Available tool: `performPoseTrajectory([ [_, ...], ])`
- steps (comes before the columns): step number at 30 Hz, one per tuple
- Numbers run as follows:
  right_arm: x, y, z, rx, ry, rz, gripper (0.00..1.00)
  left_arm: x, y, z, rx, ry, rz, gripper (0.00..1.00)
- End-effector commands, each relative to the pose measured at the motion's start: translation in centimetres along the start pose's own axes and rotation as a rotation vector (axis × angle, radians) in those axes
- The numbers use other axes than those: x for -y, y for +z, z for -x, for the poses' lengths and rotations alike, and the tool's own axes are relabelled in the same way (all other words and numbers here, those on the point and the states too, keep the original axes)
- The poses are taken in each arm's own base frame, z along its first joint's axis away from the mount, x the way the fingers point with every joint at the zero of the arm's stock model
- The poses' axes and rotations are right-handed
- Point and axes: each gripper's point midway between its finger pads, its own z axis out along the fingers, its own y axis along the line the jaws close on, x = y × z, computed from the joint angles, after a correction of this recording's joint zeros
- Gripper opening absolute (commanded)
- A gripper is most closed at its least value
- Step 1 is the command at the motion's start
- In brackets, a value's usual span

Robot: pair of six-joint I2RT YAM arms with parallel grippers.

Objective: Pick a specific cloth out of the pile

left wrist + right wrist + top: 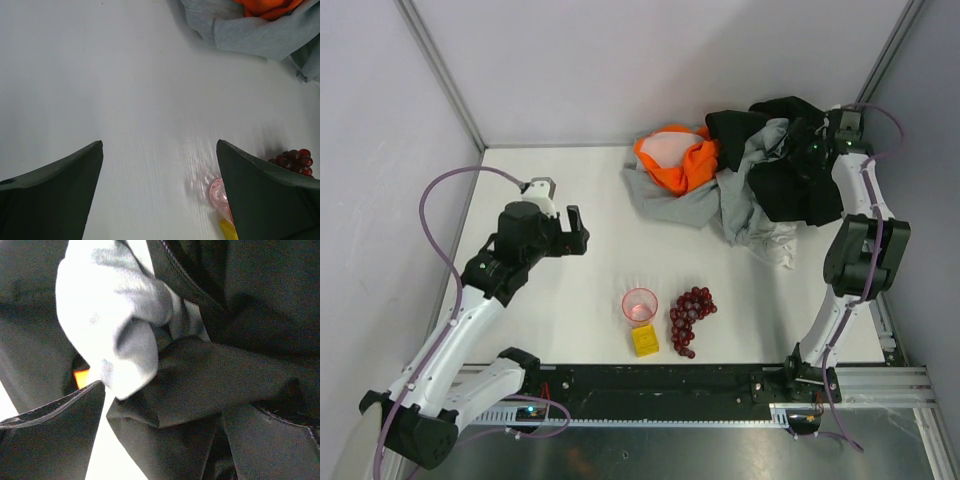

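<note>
The pile [750, 175] lies at the back right: black garments [795, 180], a grey sweatshirt [685, 200] and a bright orange garment [680, 160]. A small whitish cloth [778, 246] shows at the pile's near edge. My right gripper [812, 148] hovers low over the black part of the pile. In the right wrist view its jaws stand apart [160, 440] with black fabric [200, 385] between them and a pale grey-white fold [110, 315] just ahead. My left gripper [577, 229] is open and empty over bare table [160, 190], far left of the pile.
A pink cup [640, 303], a yellow block [644, 341] and a bunch of dark red grapes [690, 316] sit near the front centre; the cup [219, 194] and grapes [294, 159] also show in the left wrist view. Walls close the back and sides.
</note>
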Motion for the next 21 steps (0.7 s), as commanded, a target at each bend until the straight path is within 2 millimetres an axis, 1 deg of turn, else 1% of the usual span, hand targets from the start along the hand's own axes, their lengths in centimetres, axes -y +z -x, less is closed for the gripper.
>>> performPoseTrajectory([
  [1, -1.4, -5.8, 1.2, 0.09, -0.073, -0.027, 0.99, 1.9, -1.5, 2.1, 0.068, -0.046, -0.089, 1.0],
  [5, -2.7, -9.5, 0.4, 0.129, -0.101, -0.012, 0.99, 2.3, -2.0, 1.8, 0.07, -0.068, -0.119, 1.0],
  [7, -2.9, -11.0, -0.4, 0.144, -0.109, -0.01, 0.99, 2.6, -2.2, 1.5, 0.064, -0.072, -0.136, 1.0],
  [13, -2.6, -14.4, -3.7, 0.164, -0.121, -0.011, 0.99, 3.2, -2.1, 0.4, 0.032, -0.073, -0.179, 1.0],
  [17, -1.3, -15.5, -6.4, 0.154, -0.142, -0.069, 0.99, 3.3, -1.8, -0.5, 0.004, -0.079, -0.188, 1.0],
  [21, -0.2, -15.9, -8.3, 0.148, -0.173, -0.131, 0.99, 3.2, -1.4, -1.1, -0.017, -0.072, -0.187, 1.0],
])
